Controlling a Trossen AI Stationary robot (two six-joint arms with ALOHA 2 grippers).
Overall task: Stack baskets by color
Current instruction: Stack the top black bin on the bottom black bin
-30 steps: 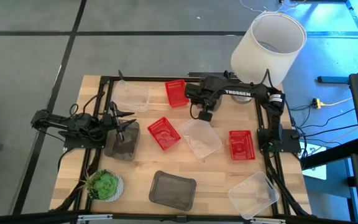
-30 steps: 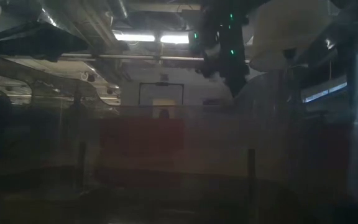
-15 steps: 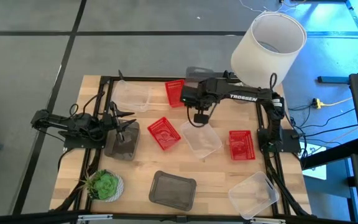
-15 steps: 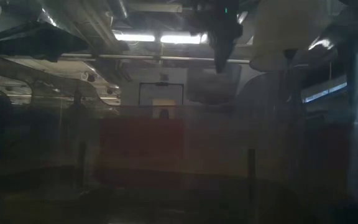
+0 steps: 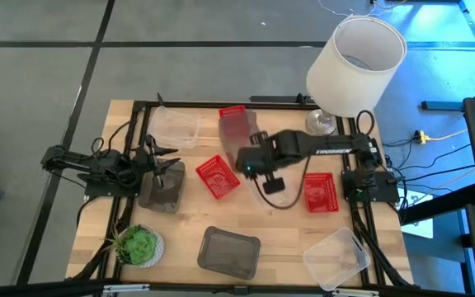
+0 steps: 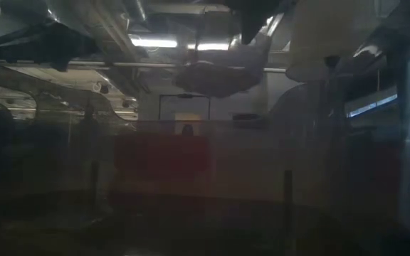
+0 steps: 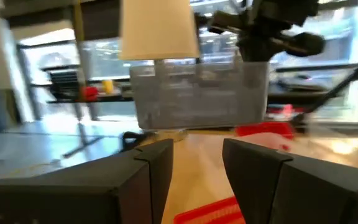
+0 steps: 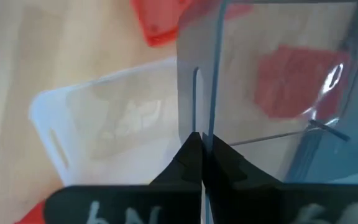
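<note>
Smoky grey plastic basket point(image 5: 250, 136) hangs in the air from the right gripper point(image 5: 260, 165), whose jaws are closed tight on its thin wall. A second grey basket point(image 5: 277, 191) lies on the table at the bottom middle of the high view, so the carried one should go down there. The left gripper point(image 5: 162, 165), jaws partly open and empty, waits over a dark grey basket point(image 5: 162, 191).
</note>
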